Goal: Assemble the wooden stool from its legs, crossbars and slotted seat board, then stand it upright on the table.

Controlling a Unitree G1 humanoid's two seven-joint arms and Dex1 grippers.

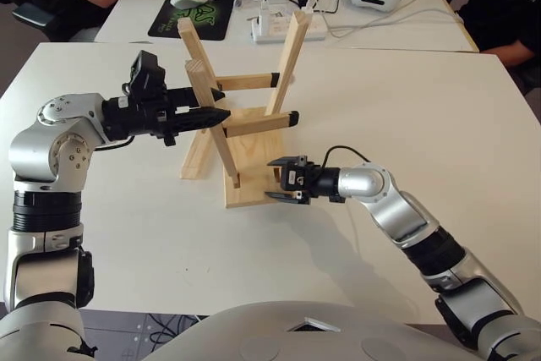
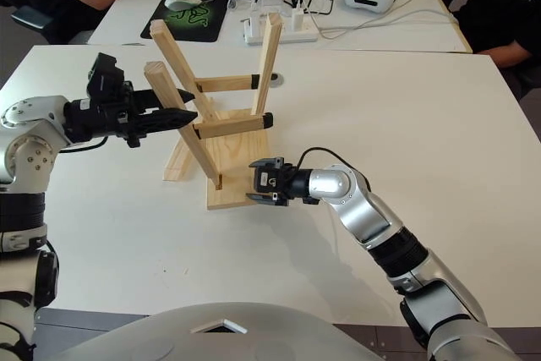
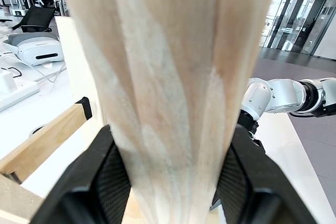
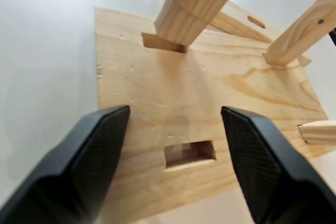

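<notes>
At far left, grips a slanted leg (image 1: 226, 158) in the left gripper (image 1: 220, 114), jaws shut hard on its two sides about halfway up, above the white bench (image 1: 127, 243). From the left wrist, shows black pads (image 3: 107, 182) pressed tight against the pale wood. Sets that leg's foot at a slot near the front left corner of the board (image 1: 252, 185), which lies flat at mid-bench. Just behind, raises another leg (image 1: 194, 40) higher on the same slant. Low down, beside the board's left edge, lays a slotted strip (image 1: 197, 156); cannot tell whether it touches the board. Further right, leans a third leg (image 1: 290, 52) up and away, with two crossbars running toward it, upper (image 1: 245, 82) and lower (image 1: 254, 124), each black-tipped at the right end. Right again, rests the right gripper (image 1: 272, 179) low at the board's near right edge, jaws wide and holding nothing. From the right wrist, shows fingers (image 4: 100, 150) straddling that edge, with an unfilled slot (image 4: 189, 153) between them.
</notes>
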